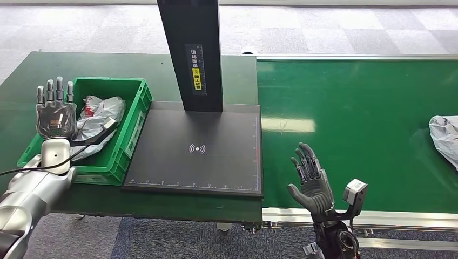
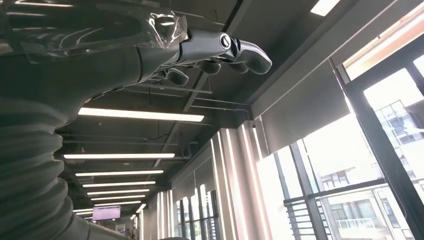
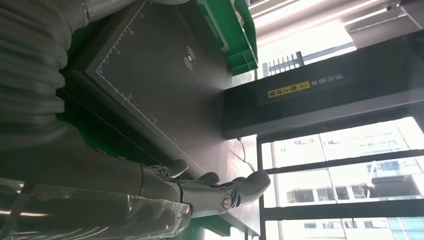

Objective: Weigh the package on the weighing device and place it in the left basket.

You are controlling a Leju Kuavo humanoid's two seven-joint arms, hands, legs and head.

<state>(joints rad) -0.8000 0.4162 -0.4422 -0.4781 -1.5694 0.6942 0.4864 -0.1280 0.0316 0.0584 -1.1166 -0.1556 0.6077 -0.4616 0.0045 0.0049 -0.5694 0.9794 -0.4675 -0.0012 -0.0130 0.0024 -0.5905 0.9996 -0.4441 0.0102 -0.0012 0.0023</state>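
- Fingers: those of the left hand [image 1: 55, 112] stand straight and apart, palm side turned away from the head camera, holding nothing; those of the right hand [image 1: 311, 181] are likewise spread and raised, empty, the thumb out to the side.
- Count of packages: two. One crumpled grey plastic package [image 1: 97, 116] lies inside the green basket [image 1: 134, 120] at the left of the table; a second grey package [image 1: 444, 138] lies at the far right edge of the green conveyor belt [image 1: 356, 124], partly cut off by the frame.
- Count of baskets: one. Count of weighing devices: one, a flat black weighing platform [image 1: 197, 151] with a white wireless mark at its centre and ruler ticks along its edges, bare on top, backed by a black upright column [image 1: 190, 51] bearing a yellow label.
- Left arm pose: the silver forearm rises from the lower left; the hand is held upright over the near left part of the basket, in front of the package there.
- Right arm pose: the hand is raised over the near edge of the conveyor belt, just right of the platform.
- Left wrist view: the fingers [image 2: 235, 50] point up towards ceiling lights and windows.
- Right wrist view: the fingers [image 3: 225, 192] extend beside the platform [image 3: 150, 80], with the column's label [image 3: 289, 90] and a basket corner [image 3: 227, 30] beyond.
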